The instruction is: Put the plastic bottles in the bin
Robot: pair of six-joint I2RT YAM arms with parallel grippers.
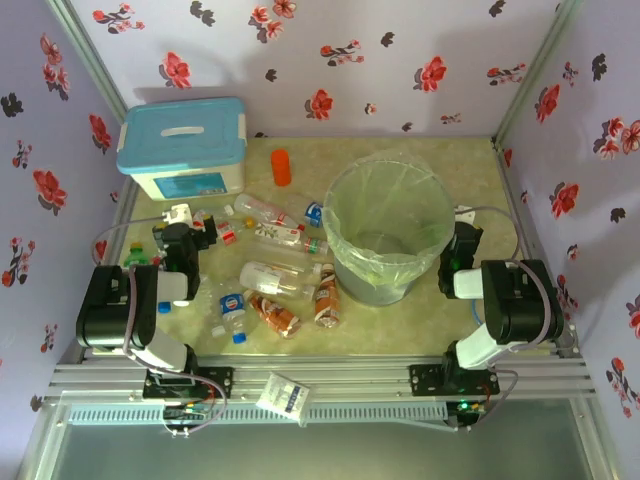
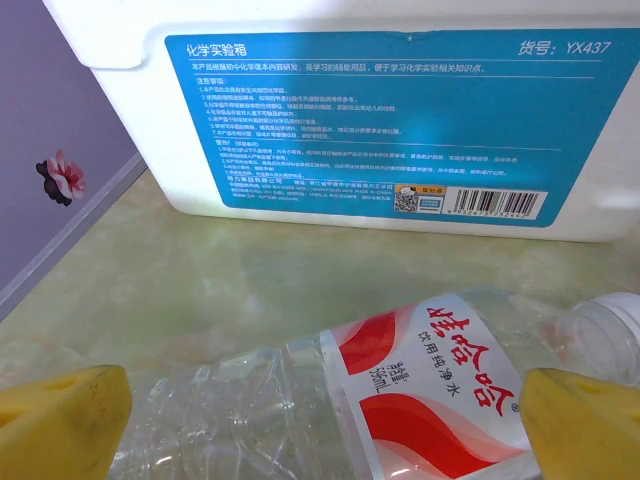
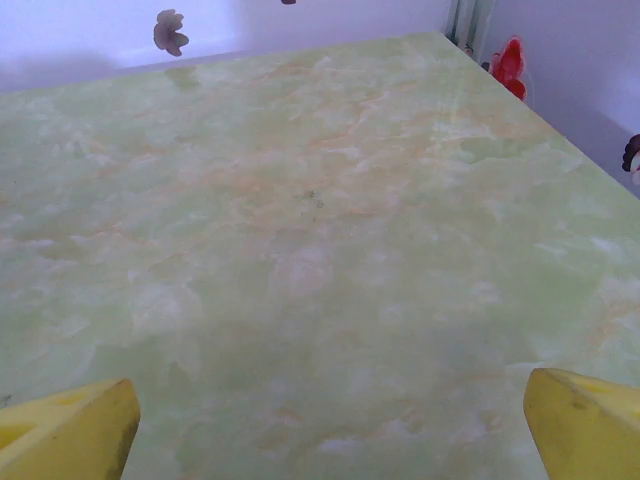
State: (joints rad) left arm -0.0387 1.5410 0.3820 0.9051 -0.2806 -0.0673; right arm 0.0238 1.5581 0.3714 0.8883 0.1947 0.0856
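Note:
Several plastic bottles (image 1: 275, 278) lie on the table left of the bin (image 1: 385, 232), a round grey bucket with a pale green bag liner. My left gripper (image 1: 183, 218) hovers by the leftmost bottles, in front of the box. In the left wrist view it (image 2: 320, 430) is open, and a clear bottle (image 2: 440, 375) with a red and white label and a white cap lies on the table between its yellow fingertips (image 2: 60, 420). My right gripper (image 1: 464, 228) sits just right of the bin. In the right wrist view it (image 3: 330, 430) is open over bare table.
A white box with a blue lid (image 1: 183, 148) stands at the back left, close ahead of the left gripper (image 2: 360, 110). A short orange cylinder (image 1: 281, 167) stands behind the bottles. A white packet (image 1: 283, 395) lies on the near rail. Floral walls close in three sides.

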